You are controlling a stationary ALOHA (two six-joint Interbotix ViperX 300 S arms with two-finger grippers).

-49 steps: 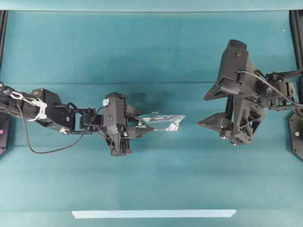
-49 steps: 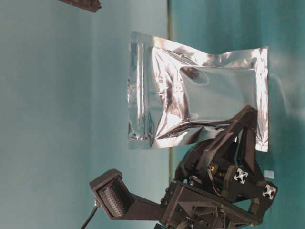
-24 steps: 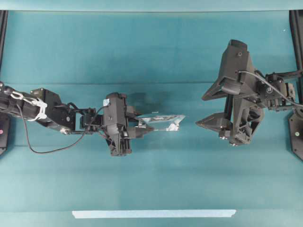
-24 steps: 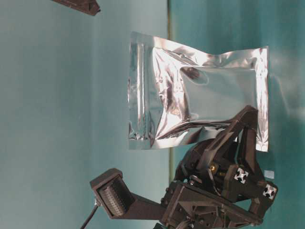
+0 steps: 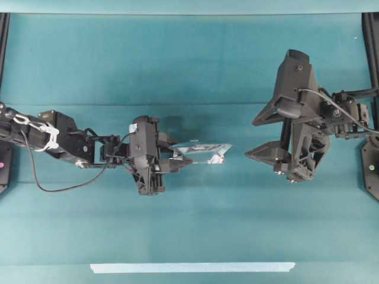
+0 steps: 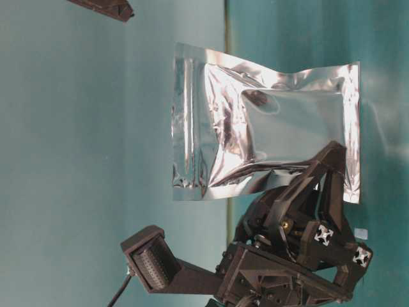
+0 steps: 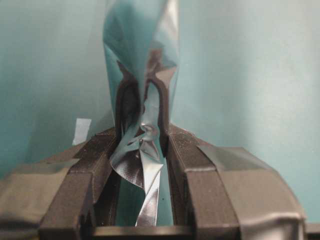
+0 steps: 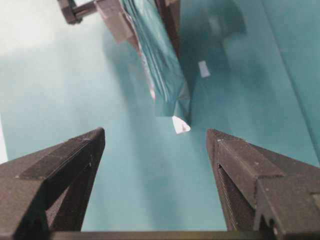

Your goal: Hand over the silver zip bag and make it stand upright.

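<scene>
The left arm [image 5: 53, 139] reaches in from the left edge of the table [image 5: 189, 65], roughly level along the middle. Its gripper [image 5: 177, 161] points toward the centre and is clamped on the bag [image 5: 204, 152]. In the left wrist view the two fingers [image 7: 177, 150] pinch a crumpled end of the foil [image 7: 142, 150] between them, with the rest of the bag rising straight ahead, edge-on and thin.

The bag stands on the table near the middle, held by its left end only; its free end points at the right arm. From above it shows as a narrow silver sliver, so its faces stand vertical. The table-level view, which looks turned on its side, shows the broad face [image 6: 268, 141]: shiny, crinkled, with flat sealed borders and a puffed, mirror-like middle. The left gripper [image 6: 319, 185] overlaps one of its corners.

A small white scrap [image 7: 81, 131] lies on the table to the left of the gripper in the left wrist view; it also shows beyond the bag in the right wrist view [image 8: 204, 68].

Right of the bag is a stretch of bare table, then the right gripper [image 5: 256, 137], whose jaws are spread wide and hold nothing. Its two fingers [image 8: 75, 160] frame the bag's free end [image 8: 167, 90] in the right wrist view, well apart from it. The right arm [image 5: 349, 115] comes from the right edge.

Along the near edge lies a long pale strip [image 5: 192, 267].
</scene>
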